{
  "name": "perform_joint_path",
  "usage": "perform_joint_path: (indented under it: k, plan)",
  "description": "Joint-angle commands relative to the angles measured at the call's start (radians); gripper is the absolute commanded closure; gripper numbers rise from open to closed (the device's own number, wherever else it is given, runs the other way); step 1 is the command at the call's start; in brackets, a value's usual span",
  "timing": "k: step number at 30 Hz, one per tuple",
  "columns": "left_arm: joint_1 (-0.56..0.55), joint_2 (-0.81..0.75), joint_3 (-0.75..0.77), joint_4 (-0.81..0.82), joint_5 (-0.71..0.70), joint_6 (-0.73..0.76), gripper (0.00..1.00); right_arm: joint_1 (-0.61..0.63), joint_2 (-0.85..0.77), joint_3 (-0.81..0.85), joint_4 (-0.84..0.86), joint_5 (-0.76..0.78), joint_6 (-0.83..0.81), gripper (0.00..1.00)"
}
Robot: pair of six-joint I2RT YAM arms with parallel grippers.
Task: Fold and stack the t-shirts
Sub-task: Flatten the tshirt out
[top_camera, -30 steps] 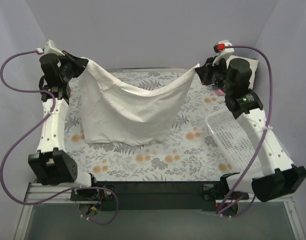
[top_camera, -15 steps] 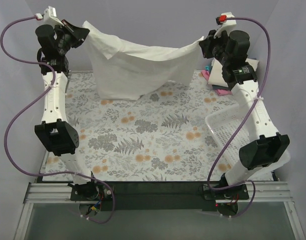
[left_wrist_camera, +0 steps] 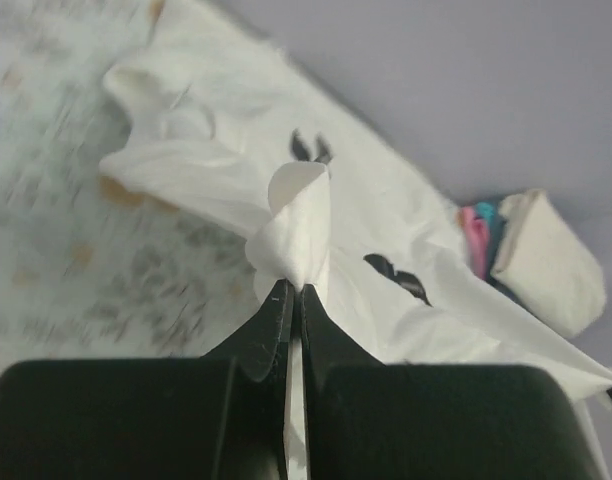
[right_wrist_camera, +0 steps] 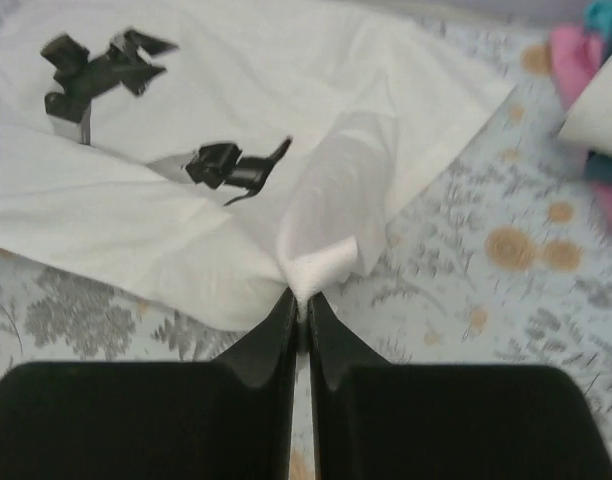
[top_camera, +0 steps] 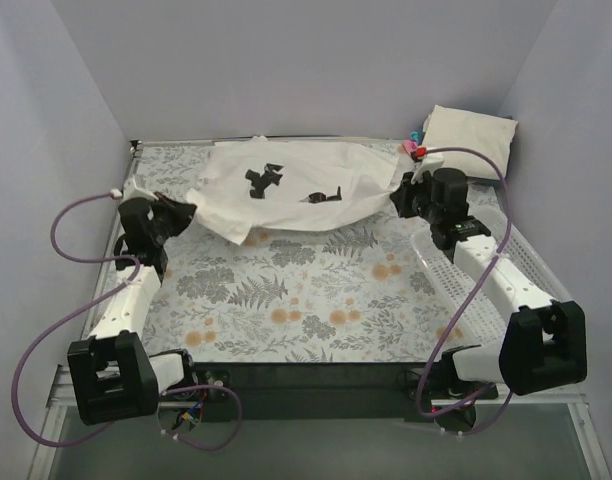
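T-shirt (top_camera: 286,200) of soft white cloth lies rumpled and print-side up on the far half of the floral table (top_camera: 286,290), its long axis running left to right between the two arms; which end is the collar I can't make out. Blotchy black prints show near its middle. The left gripper (top_camera: 183,212) is clamped on a twisted pinch of its left edge, the right gripper (top_camera: 396,196) on a bunched fold at its right edge. Folded shirts (top_camera: 469,128), cream over pink and blue, sit in the far right corner.
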Motion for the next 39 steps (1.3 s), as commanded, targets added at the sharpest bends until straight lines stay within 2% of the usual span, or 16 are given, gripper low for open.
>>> perform_joint_path:
  k: [1,5,10,11,14,15,16,18,19,22,25,32,39]
  plan:
    - [-0.005,-0.078,-0.211,-0.080,-0.148,-0.078,1.00,0.031,0.022,-0.116,0.064,-0.011,0.031,0.99]
    - [-0.085,-0.176,-0.327,-0.132,-0.287,-0.088,1.00,0.101,0.017,-0.205,0.049,0.056,0.055,0.99]
    - [-0.188,-0.274,-0.402,-0.199,-0.341,-0.144,0.97,0.222,0.005,-0.256,-0.066,0.208,0.100,0.99]
    - [-0.196,-0.319,-0.411,-0.204,-0.340,-0.147,0.87,0.236,-0.001,-0.260,-0.081,0.228,0.106,0.99]
    - [-0.202,-0.415,-0.426,-0.243,-0.390,-0.168,0.80,0.262,-0.033,-0.289,-0.143,0.274,0.135,0.99]
    - [-0.202,-0.437,-0.426,-0.250,-0.398,-0.173,0.62,0.271,-0.050,-0.302,-0.172,0.321,0.141,0.99]
    - [-0.203,-0.455,-0.428,-0.253,-0.402,-0.179,0.49,0.273,-0.068,-0.309,-0.187,0.351,0.151,0.99]
    - [-0.203,-0.494,-0.417,-0.264,-0.436,-0.193,0.15,0.276,-0.124,-0.310,-0.251,0.421,0.149,0.91]
    - [-0.203,-0.509,-0.414,-0.276,-0.450,-0.199,0.14,0.276,-0.156,-0.303,-0.276,0.444,0.143,0.77]
    - [-0.203,-0.519,-0.410,-0.257,-0.496,-0.213,0.14,0.278,-0.197,-0.276,-0.315,0.475,0.132,0.57]
    - [-0.203,-0.445,-0.382,-0.192,-0.485,-0.194,0.14,0.278,-0.178,-0.242,-0.292,0.425,0.123,0.47]
    - [-0.213,-0.207,-0.324,-0.046,-0.422,-0.127,0.13,0.305,-0.072,-0.175,-0.224,0.365,0.115,0.43]
    - [-0.251,0.027,-0.232,0.064,-0.266,-0.102,0.14,0.487,0.048,-0.122,-0.042,0.225,0.114,0.43]
